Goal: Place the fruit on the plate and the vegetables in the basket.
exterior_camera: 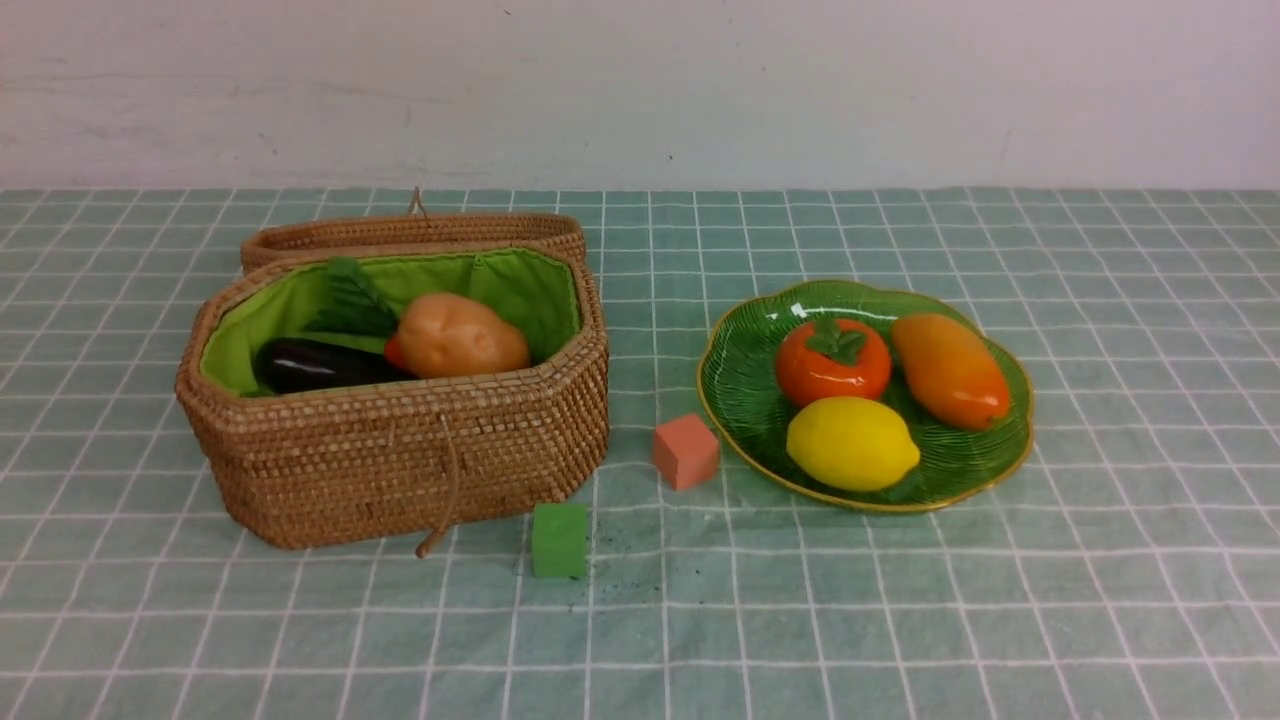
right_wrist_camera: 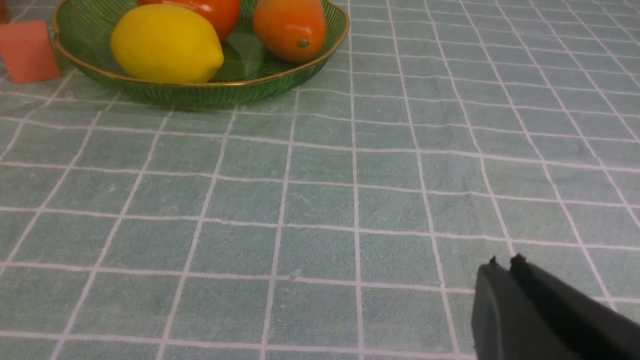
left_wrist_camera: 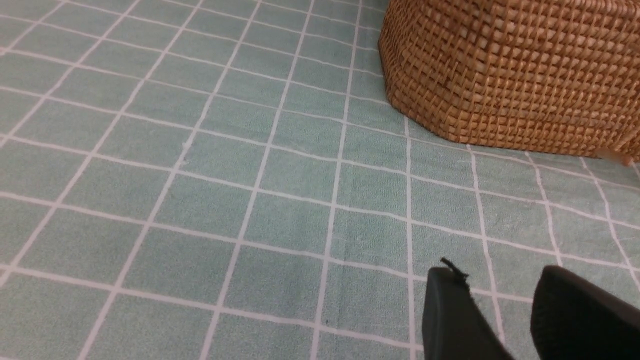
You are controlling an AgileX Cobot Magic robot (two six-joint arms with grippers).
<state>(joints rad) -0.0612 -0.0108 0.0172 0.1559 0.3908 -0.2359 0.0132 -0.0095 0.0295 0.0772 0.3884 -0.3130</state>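
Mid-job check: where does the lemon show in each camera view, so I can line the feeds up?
Front view: lemon at the near edge of the plate, right of centre.
Left wrist view: not in it; only basket and tablecloth show.
Right wrist view: lemon in the upper left, on the plate.
Shared landmark: salmon cube beside the plate.

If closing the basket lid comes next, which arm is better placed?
Left, probably. The left gripper, open and empty, hovers beside the basket, while the shut right gripper sits near the plate.
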